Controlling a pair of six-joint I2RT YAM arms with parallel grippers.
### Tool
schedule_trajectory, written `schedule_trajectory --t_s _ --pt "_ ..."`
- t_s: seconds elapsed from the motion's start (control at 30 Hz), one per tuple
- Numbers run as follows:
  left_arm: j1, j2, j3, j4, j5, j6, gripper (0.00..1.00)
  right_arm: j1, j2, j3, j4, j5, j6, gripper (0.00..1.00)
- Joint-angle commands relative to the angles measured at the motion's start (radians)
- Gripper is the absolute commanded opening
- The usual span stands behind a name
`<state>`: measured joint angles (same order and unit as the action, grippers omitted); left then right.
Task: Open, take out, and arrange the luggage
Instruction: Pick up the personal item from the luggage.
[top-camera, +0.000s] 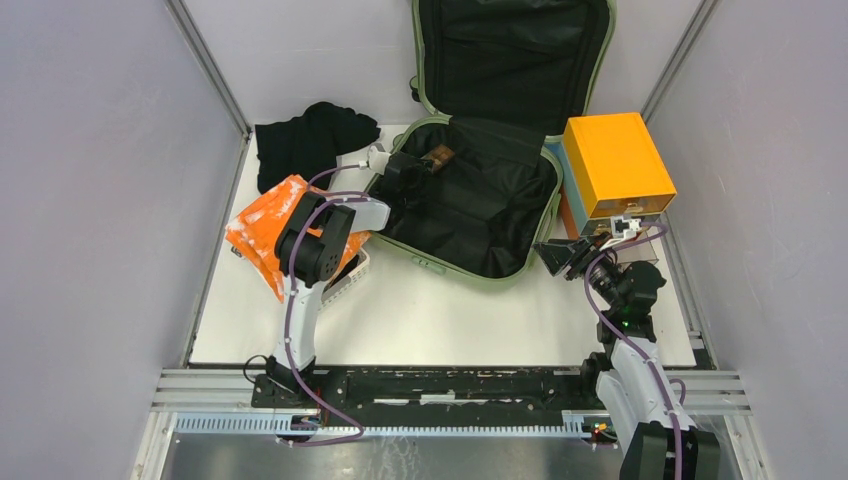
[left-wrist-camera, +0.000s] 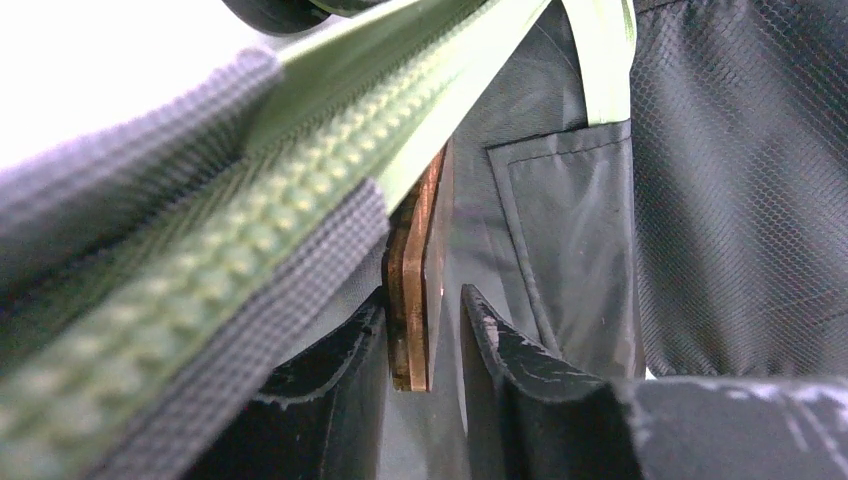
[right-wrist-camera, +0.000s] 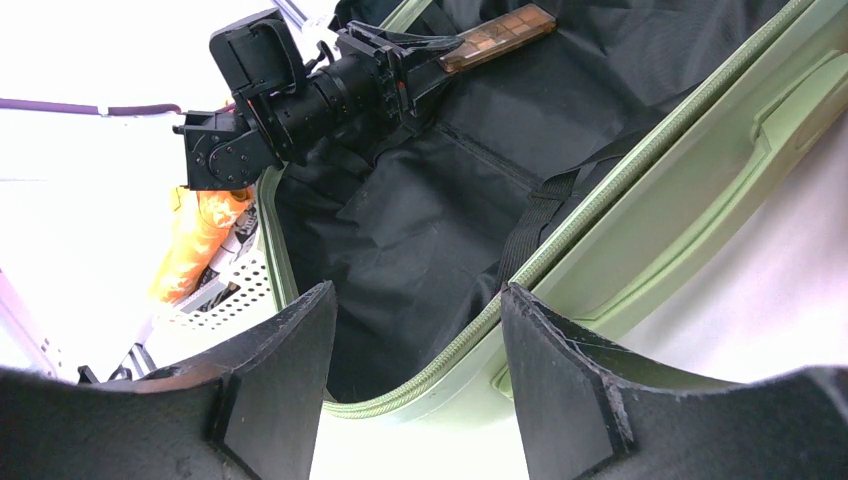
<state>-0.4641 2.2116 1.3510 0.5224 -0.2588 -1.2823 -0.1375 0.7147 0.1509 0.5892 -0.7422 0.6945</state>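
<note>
The sage-green luggage (top-camera: 440, 265) lies open at the middle back, its lid propped upright and its black lining showing. My left gripper (top-camera: 418, 160) reaches into its left rear corner. It is opening around a thin brown flat object (top-camera: 440, 154) that sticks out past the fingertips. In the left wrist view the brown object (left-wrist-camera: 415, 280) stands edge-on between the fingers of the left gripper (left-wrist-camera: 424, 295), under the zip edge (left-wrist-camera: 300, 190). My right gripper (top-camera: 555, 255) is open and empty by the luggage's right front corner (right-wrist-camera: 640, 200). In the right wrist view it (right-wrist-camera: 418, 290) faces the zip rim.
An orange and light-blue box (top-camera: 615, 165) stands right of the luggage, close to my right arm. A white perforated basket (top-camera: 345, 275) with an orange packet (top-camera: 270, 225) sits at the left under my left arm. A black cloth (top-camera: 310, 140) lies at the back left.
</note>
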Motion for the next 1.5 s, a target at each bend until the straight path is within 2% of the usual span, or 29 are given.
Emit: schedule_trajectory --t_s 0.0,0.17,0.33,0.53,0.6,0.93,1.17,1.37,1.47 --pt "0.041 -0.030 0.037 0.044 -0.020 0.024 0.39 0.006 -0.007 0.010 0.059 -0.023 -0.003 0.68" --pt "0.045 -0.015 0.057 0.028 -0.013 0.027 0.42 0.006 -0.003 0.011 0.060 -0.022 -0.003 0.67" --pt "0.046 -0.019 0.061 0.020 -0.028 0.036 0.35 0.006 -0.002 0.010 0.060 -0.022 -0.006 0.68" --pt "0.046 -0.052 0.056 0.017 -0.022 0.081 0.08 0.007 -0.002 0.014 0.060 -0.025 -0.007 0.68" --pt "0.047 -0.074 0.042 0.029 -0.014 0.099 0.02 0.007 -0.002 0.014 0.060 -0.025 -0.007 0.68" --pt "0.045 -0.230 -0.117 0.144 0.081 0.175 0.02 0.010 -0.004 0.025 0.070 -0.046 -0.014 0.68" --pt "0.044 -0.351 -0.243 0.255 0.248 0.258 0.02 0.020 0.001 0.037 0.117 -0.075 0.004 0.68" --pt "0.044 -0.497 -0.351 0.342 0.490 0.406 0.02 0.043 0.018 0.072 0.168 -0.104 0.023 0.68" --pt "0.045 -0.581 -0.404 0.350 0.634 0.526 0.02 0.084 0.043 0.107 0.191 -0.116 0.020 0.69"
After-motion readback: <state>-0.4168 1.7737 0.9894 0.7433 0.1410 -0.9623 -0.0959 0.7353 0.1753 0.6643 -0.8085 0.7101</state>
